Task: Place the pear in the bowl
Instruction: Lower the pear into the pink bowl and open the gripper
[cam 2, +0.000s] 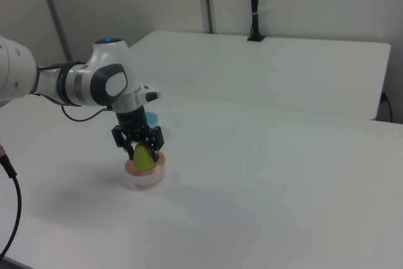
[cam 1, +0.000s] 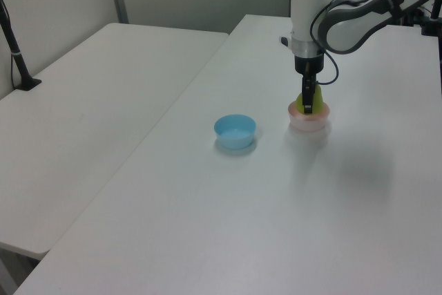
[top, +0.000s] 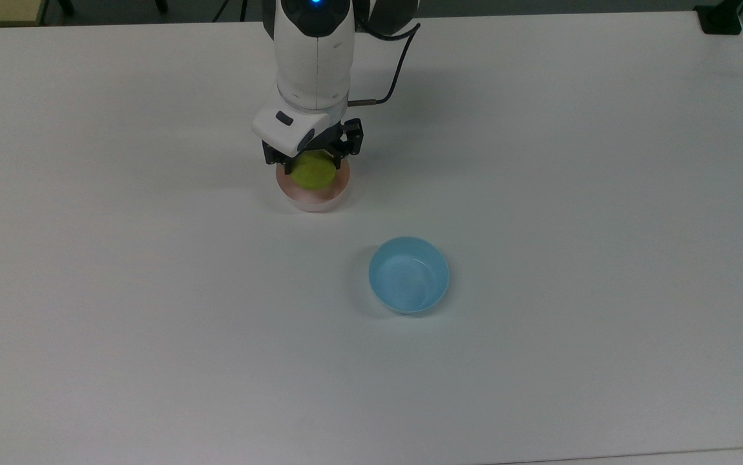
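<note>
The gripper (top: 312,158) is closed on the pear (top: 312,172), its two black fingers (cam 2: 131,144) pinching the fruit from either side around its wide middle. It holds the pear straight down over the pink bowl (top: 320,199), most likely so that the fruit drops or settles inside the rim instead of tipping the light plastic over. In the right view the pear's lower half sits within the bowl's opening while its top rises above the rim between the fingers; whether its base touches the bowl's floor cannot be told. From the top view the pear covers only part of the bowl's inside, leaving a pink crescent of rim on the near side. The grip has not been let go, so the placing looks nearly done but unfinished: opening the fingers is what remains, by my reading.

The pear is yellow-green, matte and smooth, rounded at the bottom and narrowing upward in the left view (cam 1: 306,101). Its stem is hidden by the gripper. It is much narrower than the bowl.

A blue bowl (top: 409,274) stands well apart from the pink bowl on the white table (top: 572,194), nearer the top view's bottom and right.
</note>
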Robot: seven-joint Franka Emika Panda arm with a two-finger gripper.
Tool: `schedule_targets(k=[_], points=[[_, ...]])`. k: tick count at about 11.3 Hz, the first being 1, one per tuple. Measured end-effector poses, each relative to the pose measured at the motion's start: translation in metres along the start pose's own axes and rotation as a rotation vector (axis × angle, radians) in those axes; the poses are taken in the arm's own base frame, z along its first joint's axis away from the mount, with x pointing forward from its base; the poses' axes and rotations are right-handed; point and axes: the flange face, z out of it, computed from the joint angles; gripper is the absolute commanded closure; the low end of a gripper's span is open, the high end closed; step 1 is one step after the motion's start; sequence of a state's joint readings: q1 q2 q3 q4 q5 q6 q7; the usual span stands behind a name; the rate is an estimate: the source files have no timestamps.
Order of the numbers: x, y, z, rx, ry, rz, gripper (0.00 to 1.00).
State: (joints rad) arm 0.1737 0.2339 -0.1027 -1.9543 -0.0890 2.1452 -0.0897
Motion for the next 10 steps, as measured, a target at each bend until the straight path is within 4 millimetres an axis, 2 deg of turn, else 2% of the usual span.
schedule_targets(k=[2, 3, 4, 6, 10], points=[[0.0014, -0.0004, 0.0054, 0.000, -0.002, -0.001, 0.19], [0.0016, -0.0004, 0.0076, 0.000, -0.006, -0.001, 0.15], [0.0018, -0.0006, 0.0099, 0.000, -0.009, -0.001, 0.06], [0.0020, -0.0006, 0.0110, 0.000, -0.010, 0.001, 0.00], [0.0038, 0.0001, 0.0064, -0.001, -0.001, 0.004, 0.00]])
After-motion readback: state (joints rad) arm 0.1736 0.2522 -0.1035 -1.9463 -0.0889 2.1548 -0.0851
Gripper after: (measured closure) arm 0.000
